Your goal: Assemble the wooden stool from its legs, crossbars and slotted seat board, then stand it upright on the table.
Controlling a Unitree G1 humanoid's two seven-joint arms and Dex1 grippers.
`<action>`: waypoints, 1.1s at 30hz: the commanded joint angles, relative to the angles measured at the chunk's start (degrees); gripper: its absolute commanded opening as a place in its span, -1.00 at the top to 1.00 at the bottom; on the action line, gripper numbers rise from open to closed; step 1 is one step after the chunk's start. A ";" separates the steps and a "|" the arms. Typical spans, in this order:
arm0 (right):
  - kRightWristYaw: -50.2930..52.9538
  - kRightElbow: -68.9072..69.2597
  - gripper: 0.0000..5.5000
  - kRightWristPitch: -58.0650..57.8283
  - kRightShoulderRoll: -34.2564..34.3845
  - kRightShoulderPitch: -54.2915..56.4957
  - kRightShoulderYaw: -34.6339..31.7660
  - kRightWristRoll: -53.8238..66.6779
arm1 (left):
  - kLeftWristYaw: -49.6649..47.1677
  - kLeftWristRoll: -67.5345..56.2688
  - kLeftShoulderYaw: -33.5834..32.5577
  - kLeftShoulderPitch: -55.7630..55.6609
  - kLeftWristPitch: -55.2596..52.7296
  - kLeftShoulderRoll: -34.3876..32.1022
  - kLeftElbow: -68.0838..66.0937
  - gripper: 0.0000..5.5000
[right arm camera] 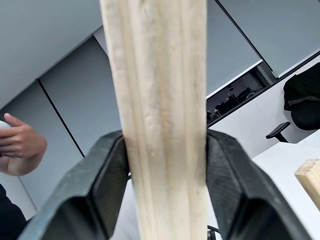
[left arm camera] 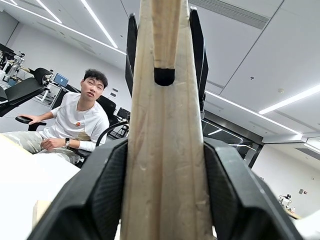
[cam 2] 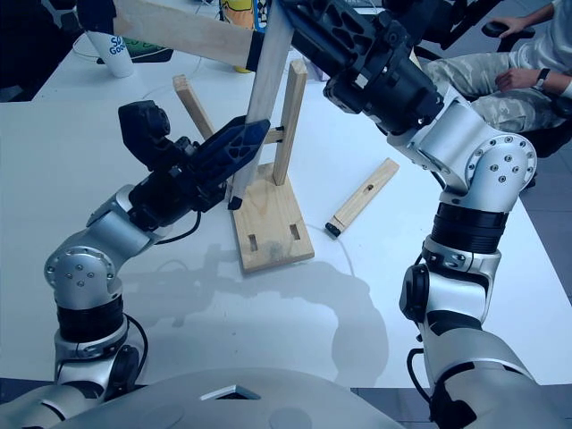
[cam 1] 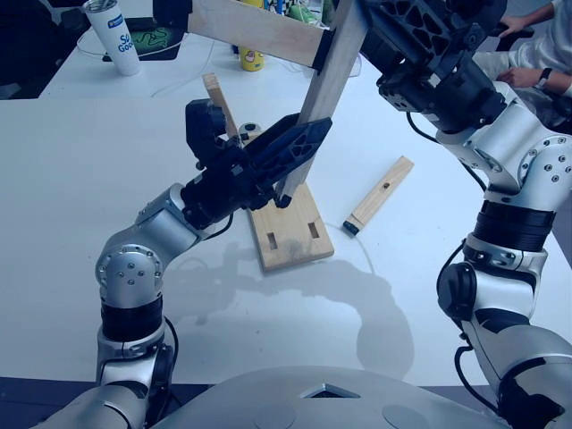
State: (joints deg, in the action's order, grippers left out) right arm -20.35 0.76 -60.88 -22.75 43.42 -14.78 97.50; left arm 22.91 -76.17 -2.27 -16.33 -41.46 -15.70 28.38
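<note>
The slotted seat board (cam 1: 288, 234) lies flat mid-table. A long wooden leg (cam 1: 323, 85) is held in the air above the board, slanting up to the right, with a crossbar (cam 1: 255, 29) joined near its top. My left gripper (cam 1: 299, 161) is shut on the leg's lower part, and the wood sits between its fingers (left arm camera: 95, 200). My right gripper (cam 2: 304, 27) is shut on the same leg higher up, its pads (right arm camera: 100, 180) pressed against the wood (right arm camera: 160, 125). A second leg (cam 2: 289, 125) stands upright on the board. Another leg (cam 1: 219, 100) slants behind my left gripper.
A loose wooden bar (cam 1: 382, 191) lies on the table to the right of the board. A white cup (cam 1: 114, 36) and a yellow bottle (cam 1: 252, 59) stand at the back. The white table (cam 1: 71, 197) has free room at the left and front.
</note>
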 commanded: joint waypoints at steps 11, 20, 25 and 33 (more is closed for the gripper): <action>-9.98 1.89 0.25 -1.09 -5.03 -0.18 0.65 -9.29 | 1.28 3.56 -2.32 1.08 0.84 -3.30 -0.80 0.25; -11.43 2.37 0.25 -1.22 -5.07 -0.22 0.27 -10.40 | 2.10 6.12 -3.83 1.19 1.70 -3.60 -1.82 0.11; -11.37 2.41 0.25 0.45 -4.69 -0.33 0.17 -13.29 | 1.48 7.41 -4.02 1.48 1.97 -3.27 -2.21 -0.17; -22.67 7.15 0.25 9.11 -9.02 -2.62 6.58 -31.93 | 0.46 9.20 -7.51 4.18 2.72 -4.59 -3.08 -0.45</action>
State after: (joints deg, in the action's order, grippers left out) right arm -38.71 5.86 -54.85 -29.75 42.13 -10.61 70.55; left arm 23.68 -67.75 -8.93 -13.34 -38.78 -19.63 25.41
